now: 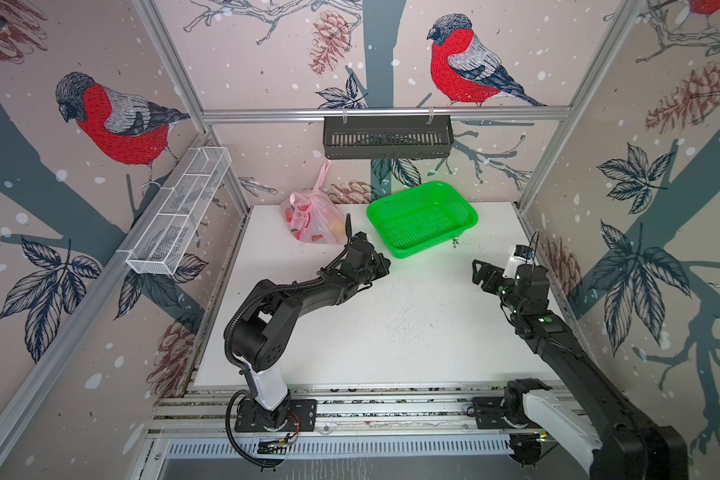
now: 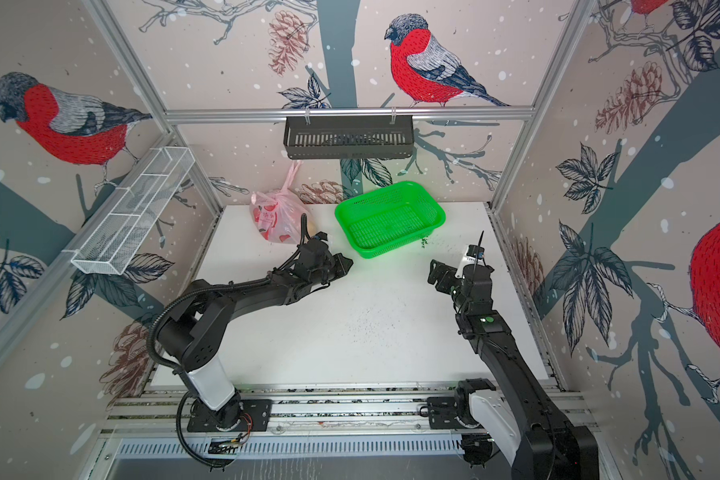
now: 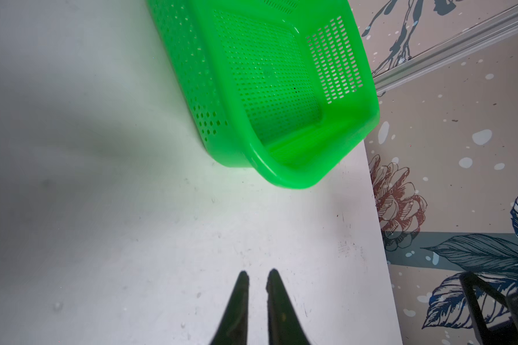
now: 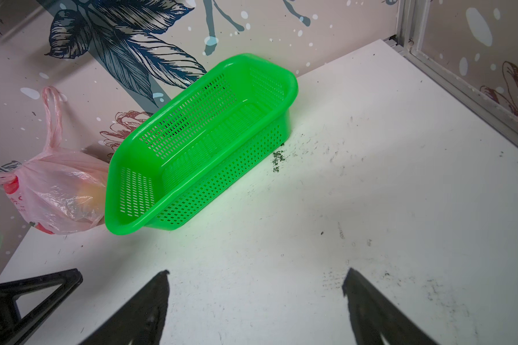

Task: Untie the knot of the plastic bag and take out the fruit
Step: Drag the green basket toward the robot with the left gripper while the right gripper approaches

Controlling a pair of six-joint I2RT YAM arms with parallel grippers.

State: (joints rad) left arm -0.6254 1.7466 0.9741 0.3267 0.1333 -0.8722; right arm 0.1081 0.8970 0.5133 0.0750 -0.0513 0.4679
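The pale pink plastic bag sits at the back of the white table, left of the green basket. Its knot is still tied, and one handle loop stands up against the wall. One orange fruit shows through the film; the rest of the fruit is hidden. My left gripper hovers right of the bag, its fingers a narrow gap apart with nothing between them. My right gripper hangs wide open over bare table, far from the bag.
An empty green perforated basket stands right of the bag at the back. A black basket hangs on the back rail and a white wire shelf on the left wall. Dark crumbs lie beside the green basket.
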